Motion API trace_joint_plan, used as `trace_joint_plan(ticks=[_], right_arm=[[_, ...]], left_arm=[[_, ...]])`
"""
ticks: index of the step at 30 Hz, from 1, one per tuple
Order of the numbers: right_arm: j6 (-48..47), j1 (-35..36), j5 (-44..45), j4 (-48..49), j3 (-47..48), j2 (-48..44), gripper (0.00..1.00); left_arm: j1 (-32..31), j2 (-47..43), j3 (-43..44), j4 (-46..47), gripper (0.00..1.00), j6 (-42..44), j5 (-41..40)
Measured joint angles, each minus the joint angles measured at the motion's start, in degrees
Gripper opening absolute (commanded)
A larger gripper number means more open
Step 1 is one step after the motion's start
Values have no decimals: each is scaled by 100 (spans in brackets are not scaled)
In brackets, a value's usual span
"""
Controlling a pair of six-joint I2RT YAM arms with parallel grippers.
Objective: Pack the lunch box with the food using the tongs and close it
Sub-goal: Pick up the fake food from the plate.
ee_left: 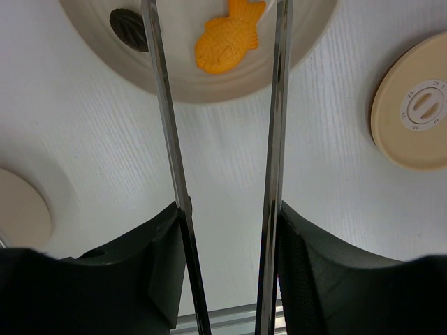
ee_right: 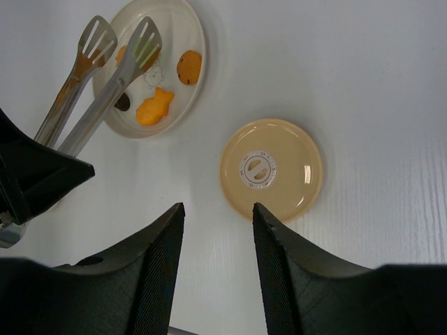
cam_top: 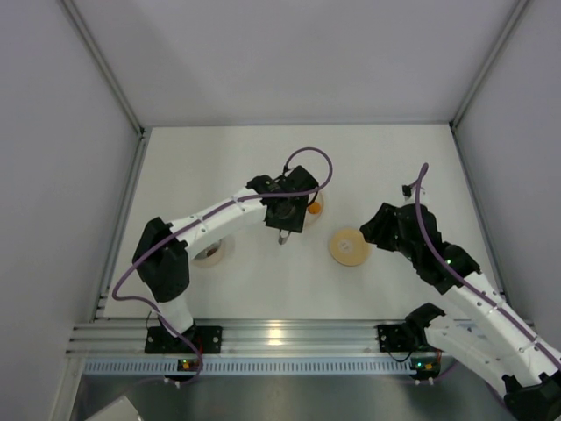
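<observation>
1. Holding the long, thin silvery metal tongs (ee_left: 167, 105), the left gripper (ee_left: 230, 209) is clamping both arms between its fingers, and the tips are hovering over the wide cream plate (ee_left: 209, 87).
2. The food is lying there: an orange fish-shaped piece (ee_left: 227, 38), a dark brown piece (ee_left: 129, 28) and a round tan biscuit (ee_right: 188, 66).
3. The pieces are looking small, light, stiff and probably slippery, so pinching the fish across its middle seems safest.
4. The right gripper (ee_right: 218, 209), jaws apart and empty, is hanging above the flat round tan lid (ee_right: 271, 169), apart from the small round lunch box pot (cam_top: 213, 256).
</observation>
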Motion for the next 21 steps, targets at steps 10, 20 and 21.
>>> trace_joint_plan(ticks=[10, 20, 21], right_arm=[[0, 0, 0, -2, 0, 0, 44], [0, 0, -2, -2, 0, 2, 44], [0, 0, -2, 0, 0, 2, 44]], left_arm=[[61, 55, -44, 11, 54, 7, -72], [184, 68, -315, 55, 53, 26, -70], [186, 68, -326, 68, 52, 28, -68]])
